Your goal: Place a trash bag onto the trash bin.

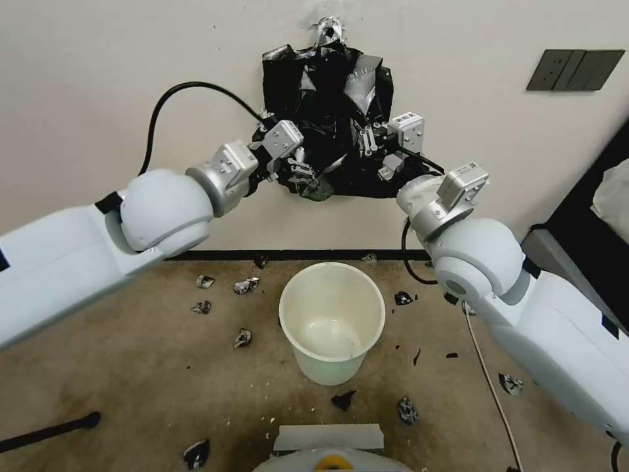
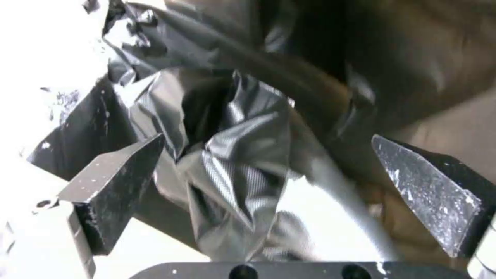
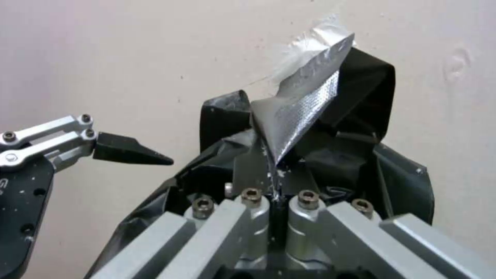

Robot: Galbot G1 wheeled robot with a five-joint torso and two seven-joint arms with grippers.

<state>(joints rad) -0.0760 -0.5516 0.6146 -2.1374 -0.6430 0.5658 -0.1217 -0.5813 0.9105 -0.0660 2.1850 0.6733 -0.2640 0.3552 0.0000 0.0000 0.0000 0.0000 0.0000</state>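
Note:
The trash bag hangs crumpled against the wall, glossy black, under a wad of silvery tape. My left gripper is at its lower left, open. In the left wrist view the crinkled plastic sits between the spread fingers. My right gripper is at the bag's right middle. It is shut on a fold of black plastic where a silvery strip runs down to the fingertips. The cream-white trash bin stands upright on the floor below, with no bag in it.
Small torn black scraps litter the brown floor around the bin. A dark wall plate is at upper right and dark furniture at the right. A white cable and a black one lie on the floor.

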